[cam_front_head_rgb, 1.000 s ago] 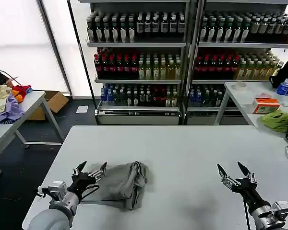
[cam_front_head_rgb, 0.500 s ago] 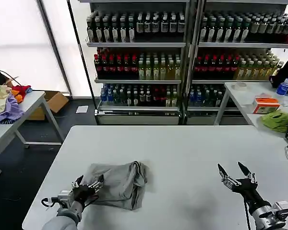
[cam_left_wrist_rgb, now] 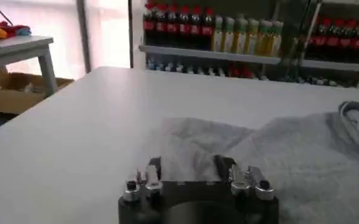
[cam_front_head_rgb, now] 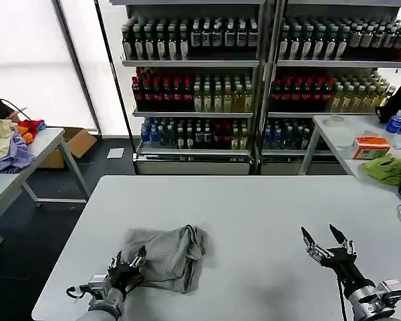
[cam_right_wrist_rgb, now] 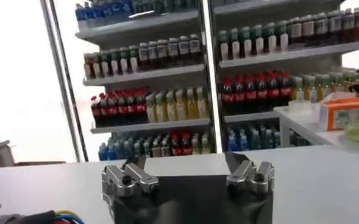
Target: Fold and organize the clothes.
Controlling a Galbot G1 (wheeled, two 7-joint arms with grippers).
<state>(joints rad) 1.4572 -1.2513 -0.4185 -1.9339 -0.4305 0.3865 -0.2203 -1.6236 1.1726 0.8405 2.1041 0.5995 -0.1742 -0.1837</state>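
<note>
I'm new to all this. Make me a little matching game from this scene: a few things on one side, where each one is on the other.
Things:
1. grey shirt
2. left end effector
3. right end effector
4. lime-green cloth

Places:
A. open, above bare tabletop, far from the shirt
B. on the side table at right
C. crumpled on the white table
D. open, at the shirt's near edge

Pairs: 1-C, 2-D, 3-A, 4-B
</note>
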